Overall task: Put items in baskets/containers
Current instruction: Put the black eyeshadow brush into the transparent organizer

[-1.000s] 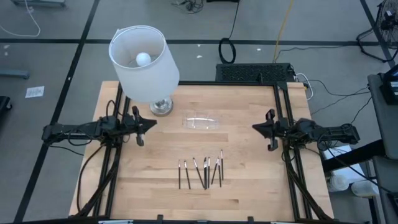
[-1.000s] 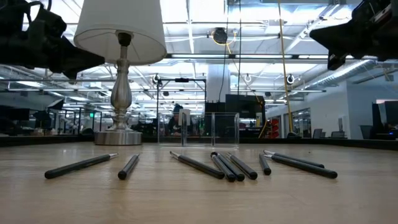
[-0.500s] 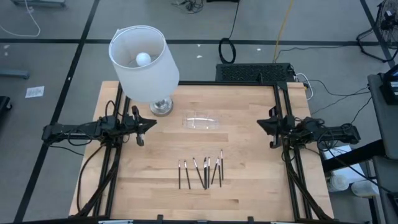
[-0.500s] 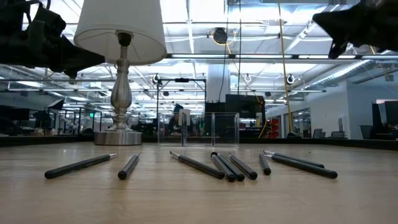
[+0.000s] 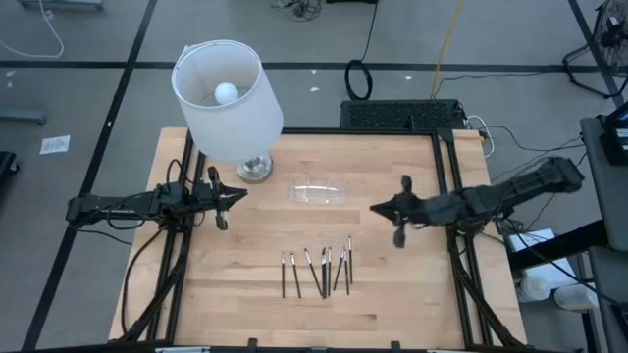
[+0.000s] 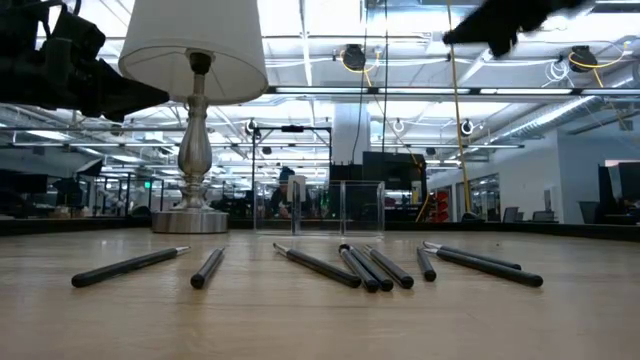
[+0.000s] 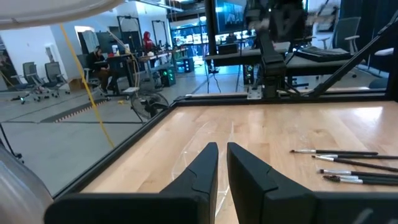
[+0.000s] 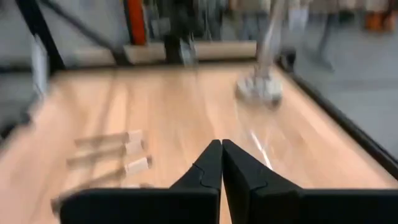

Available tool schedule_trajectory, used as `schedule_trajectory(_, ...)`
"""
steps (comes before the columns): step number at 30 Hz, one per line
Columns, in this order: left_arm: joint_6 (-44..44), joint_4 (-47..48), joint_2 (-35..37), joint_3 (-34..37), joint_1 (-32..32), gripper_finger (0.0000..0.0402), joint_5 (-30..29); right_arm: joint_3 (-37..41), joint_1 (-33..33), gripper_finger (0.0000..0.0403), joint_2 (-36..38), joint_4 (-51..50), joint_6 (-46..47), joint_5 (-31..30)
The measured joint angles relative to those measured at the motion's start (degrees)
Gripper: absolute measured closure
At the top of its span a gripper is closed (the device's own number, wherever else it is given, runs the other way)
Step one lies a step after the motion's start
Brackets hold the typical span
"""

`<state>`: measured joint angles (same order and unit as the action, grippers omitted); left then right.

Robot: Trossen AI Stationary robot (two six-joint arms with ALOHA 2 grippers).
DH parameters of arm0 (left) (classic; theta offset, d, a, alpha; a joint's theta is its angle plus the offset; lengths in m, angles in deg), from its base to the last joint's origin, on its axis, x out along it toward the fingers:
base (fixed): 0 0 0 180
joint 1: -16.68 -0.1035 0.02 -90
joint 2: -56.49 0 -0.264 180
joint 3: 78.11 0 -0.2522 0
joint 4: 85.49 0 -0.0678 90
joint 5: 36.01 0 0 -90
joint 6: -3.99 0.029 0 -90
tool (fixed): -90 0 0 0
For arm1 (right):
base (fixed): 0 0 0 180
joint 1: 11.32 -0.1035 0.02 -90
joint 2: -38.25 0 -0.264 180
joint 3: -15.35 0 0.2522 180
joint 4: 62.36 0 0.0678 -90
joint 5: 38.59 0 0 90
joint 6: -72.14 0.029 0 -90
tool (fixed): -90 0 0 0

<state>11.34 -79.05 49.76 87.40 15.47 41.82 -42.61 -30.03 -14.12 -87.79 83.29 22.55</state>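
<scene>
Wooden worktop holds abt seven thin dark sticks w/ pale tips, lying side by side in a loose row near the front edge. None are in the clear tray yet; it sits nearer the back, just beside the lamp base, and it's hard to see on the wood. The right pincer is up in the air over the worktop, between tray and sticks but off to their right side, and its two fingers are pressed tight together w/ nothing in them. The left pincer waits at the left edge near the lamp, fingers only a tiny bit apart, holding nothing. I think the sticks are very light and stiff, prob. smooth, so one could roll or slip away. Best to grab one by its middle, across the thin part, and pick an outer stick first, since the ones in the middle lie touching. The tray looks light too, so it may slide if bumped.
</scene>
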Motion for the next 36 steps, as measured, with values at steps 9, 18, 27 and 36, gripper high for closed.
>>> schedule_trajectory(9, 1.06, 0.03, -0.01, 0.0, 0.0, 0.0357, 0.0, -36.72, -3.71, 0.0403, -31.24, -42.35, 29.18, -5.48)
schedule_trajectory(18, 0.79, 0.02, 0.0, 0.0, 0.01, 0.0357, 0.03, -39.92, -1.77, 0.0401, -40.14, -46.82, 43.67, 6.28)
schedule_trajectory(27, 3.1, -0.37, 0.01, 0.0, 0.0, 0.0357, 0.02, -39.82, 2.26, 0.03, -44.88, -47.0, 47.99, 8.13)
schedule_trajectory(36, 3.59, -2.44, -0.01, 0.0, 0.01, 0.0357, 0.01, -35.96, 2.26, 0.0179, -50.13, -43.63, 52.91, 11.5)
